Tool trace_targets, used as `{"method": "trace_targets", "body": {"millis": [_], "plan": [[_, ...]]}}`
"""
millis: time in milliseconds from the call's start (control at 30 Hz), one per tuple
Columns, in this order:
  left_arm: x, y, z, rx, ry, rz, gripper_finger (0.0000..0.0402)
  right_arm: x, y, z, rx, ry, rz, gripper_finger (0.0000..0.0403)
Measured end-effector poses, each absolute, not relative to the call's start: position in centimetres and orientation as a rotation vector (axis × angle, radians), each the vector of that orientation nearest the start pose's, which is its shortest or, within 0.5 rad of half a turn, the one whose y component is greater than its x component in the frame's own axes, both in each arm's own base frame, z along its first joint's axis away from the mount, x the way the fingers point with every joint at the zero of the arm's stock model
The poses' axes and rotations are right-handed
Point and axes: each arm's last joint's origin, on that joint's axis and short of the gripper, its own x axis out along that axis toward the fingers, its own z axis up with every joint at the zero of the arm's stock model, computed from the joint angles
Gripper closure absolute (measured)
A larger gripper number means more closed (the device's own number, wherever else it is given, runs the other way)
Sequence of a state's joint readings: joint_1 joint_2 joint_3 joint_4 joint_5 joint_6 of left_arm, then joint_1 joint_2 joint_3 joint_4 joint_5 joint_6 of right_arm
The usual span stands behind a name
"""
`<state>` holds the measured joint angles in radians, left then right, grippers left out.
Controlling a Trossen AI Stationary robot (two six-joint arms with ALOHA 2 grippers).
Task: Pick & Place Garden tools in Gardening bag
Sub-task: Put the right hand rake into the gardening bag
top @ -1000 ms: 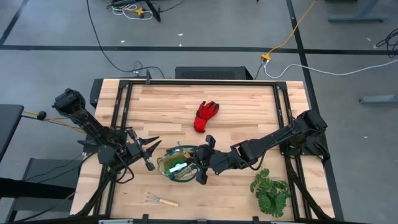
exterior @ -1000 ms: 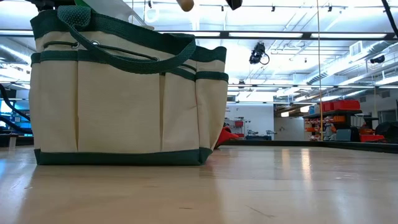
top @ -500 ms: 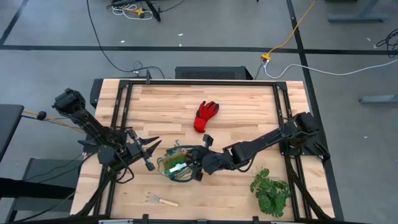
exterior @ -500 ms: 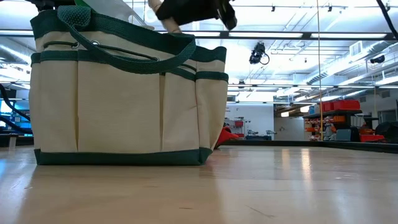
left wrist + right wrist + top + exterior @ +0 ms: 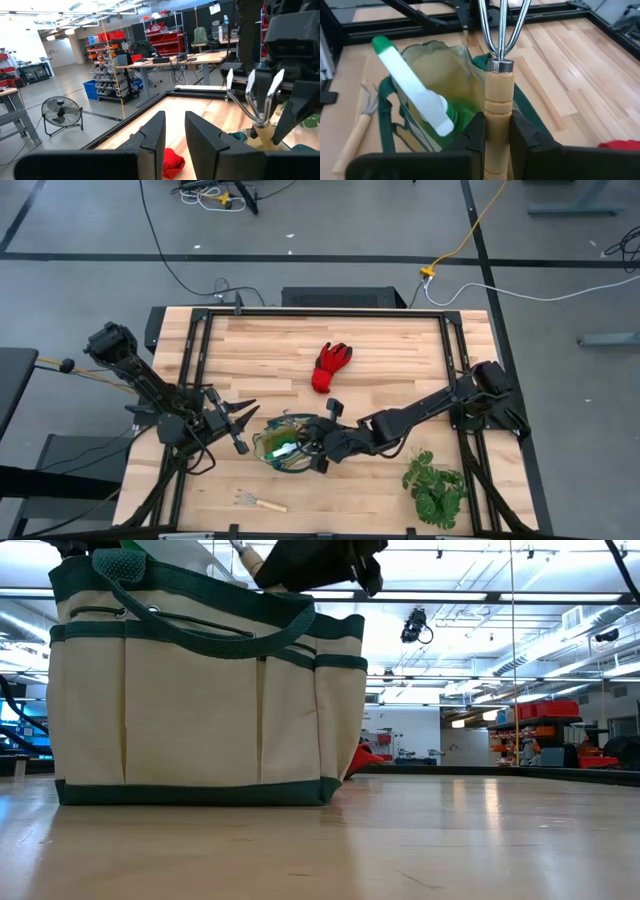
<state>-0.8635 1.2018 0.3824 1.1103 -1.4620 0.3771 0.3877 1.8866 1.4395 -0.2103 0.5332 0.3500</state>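
Right now the right gripper (image 5: 492, 131) has its jaws clenched on the wooden handle of a small rake (image 5: 498, 75), tines pointing away, poised over the open mouth of the gardening bag (image 5: 283, 442), where the green spray bottle (image 5: 412, 92) already lies. Judging by this, the placing step is in hand; next the rake should be lowered inside and let go. Farther out, the left gripper (image 5: 238, 425) waits beside the bag, jaws released. A second rake (image 5: 258, 502) and the red glove (image 5: 331, 365) remain on the table (image 5: 400, 350).

Hand (image 5: 300, 562) above bag (image 5: 200, 700) — glove (image 5: 366, 757) behind.
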Motion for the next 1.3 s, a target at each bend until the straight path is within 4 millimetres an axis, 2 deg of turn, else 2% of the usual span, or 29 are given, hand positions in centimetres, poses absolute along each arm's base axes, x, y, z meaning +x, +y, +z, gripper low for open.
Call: {"method": "trace_targets", "body": {"millis": [1133,1300], "plan": [[15.4,-13.6,23.2,0.095,-0.004,0.604,0.0321,39.0,14.6,23.4,0.062,0.706,-0.152,0.0362],[15.4,-13.6,23.2,0.095,-0.003,0.604,0.0321,39.0,14.6,23.3,0.059,0.713,-0.153,0.0348]]}}
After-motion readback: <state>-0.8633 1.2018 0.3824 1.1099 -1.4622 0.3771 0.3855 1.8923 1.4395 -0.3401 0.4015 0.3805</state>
